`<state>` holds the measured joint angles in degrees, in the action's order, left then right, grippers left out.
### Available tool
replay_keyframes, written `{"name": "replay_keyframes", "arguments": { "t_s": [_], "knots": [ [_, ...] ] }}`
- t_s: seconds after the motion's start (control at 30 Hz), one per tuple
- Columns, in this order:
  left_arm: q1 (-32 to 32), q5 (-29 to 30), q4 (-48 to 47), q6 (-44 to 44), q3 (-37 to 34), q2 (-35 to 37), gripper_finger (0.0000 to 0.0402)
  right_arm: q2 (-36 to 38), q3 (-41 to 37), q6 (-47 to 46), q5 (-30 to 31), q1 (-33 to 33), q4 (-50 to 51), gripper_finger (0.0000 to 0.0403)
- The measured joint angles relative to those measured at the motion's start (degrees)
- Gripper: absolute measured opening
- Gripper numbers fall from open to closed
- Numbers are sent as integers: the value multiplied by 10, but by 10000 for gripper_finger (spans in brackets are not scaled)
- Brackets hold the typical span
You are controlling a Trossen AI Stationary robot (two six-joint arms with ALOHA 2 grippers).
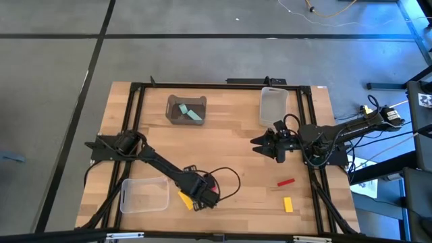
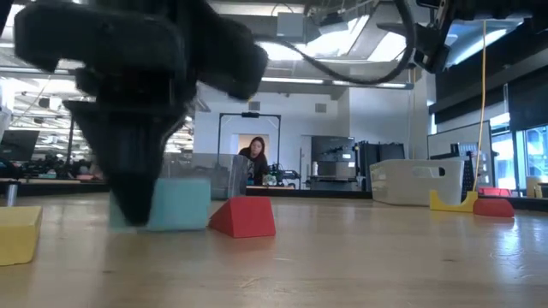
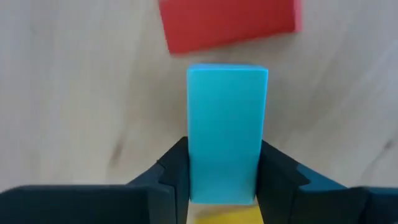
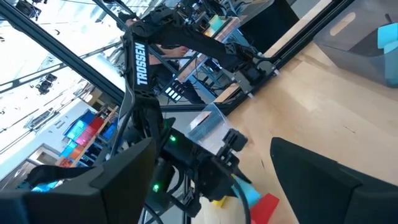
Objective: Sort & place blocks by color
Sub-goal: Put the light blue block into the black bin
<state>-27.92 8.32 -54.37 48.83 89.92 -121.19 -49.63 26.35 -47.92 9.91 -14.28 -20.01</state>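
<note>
Mint green fills the space between my left gripper's (image 3: 222,186) fingers: a block (image 3: 227,130) hangs just off the wooden table (image 1: 229,145) at the near edge, and my two dark fingers sit tight against its long sides, pinching it. A red block (image 3: 230,23) lies just beyond its far end, apart from it, and a yellow one (image 1: 185,199) sits close beside my wrist. I judge this as the grasp step of sorting, with the lift just begun. The dark bin (image 1: 185,109) at the far side already holds mint pieces, so the next move calls for a straight rise clear of the red block, then a carry across the table to that bin. My right gripper (image 1: 270,146) hangs with its fingers spread wide near the clear bin (image 1: 273,108), holding nothing, while another red block (image 1: 285,182) and a second yellow block (image 1: 288,204) wait near it
</note>
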Motion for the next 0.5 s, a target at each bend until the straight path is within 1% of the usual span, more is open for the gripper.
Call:
{"name": "replay_keyframes", "arguments": {
  "t_s": [0.07, 0.17, 0.3, 0.43, 0.5],
  "knots": [
    [0, 29, -18, -24, 0, 17, 120, 0, 0, 0, 0, 0, 2, 318],
    [2, 90, -46, -44, 0, 54, 120, 0, 0, 0, 0, 0, 7, 318],
    [20, 174, -83, -69, 0, 128, 120, 0, 0, 3, 0, 0, 20, 318],
    [63, 232, -72, -129, 0, 214, 120, 0, 0, 19, 0, 0, 29, 318],
    [92, 239, -41, -169, 0, 255, 120, 0, 0, 39, 0, 5, 27, 318]
  ]
}}
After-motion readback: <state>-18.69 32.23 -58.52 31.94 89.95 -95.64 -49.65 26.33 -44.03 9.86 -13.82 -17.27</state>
